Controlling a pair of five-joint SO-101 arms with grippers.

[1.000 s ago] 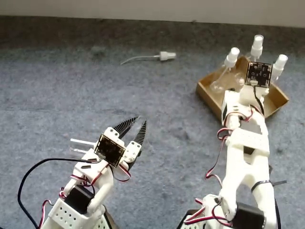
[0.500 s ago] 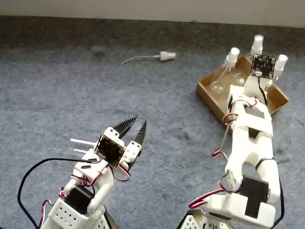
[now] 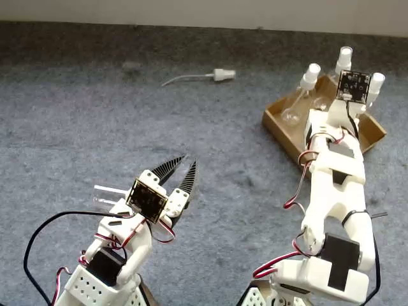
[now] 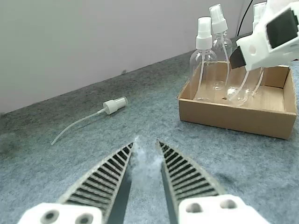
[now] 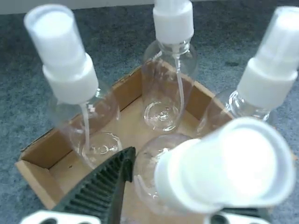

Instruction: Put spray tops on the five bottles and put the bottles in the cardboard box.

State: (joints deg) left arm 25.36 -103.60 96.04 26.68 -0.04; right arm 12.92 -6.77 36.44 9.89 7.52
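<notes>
Three clear bottles with white spray tops stand in the cardboard box at the far right: one, another, a third. My right gripper hangs over the box, shut on a fourth capped bottle just above the box floor. A loose spray top with its thin tube lies on the carpet at the far middle. My left gripper stands open near the front left with nothing in it. Beside that arm lies a clear bottle, partly hidden.
Grey carpet covers the table between the loose spray top and the left arm. A pale wall runs along the far edge. In the left wrist view the box stands to one side of the spray top.
The right arm has stretched farther out over the box with its bottle, most of it in the first half second. The left arm has not moved.
</notes>
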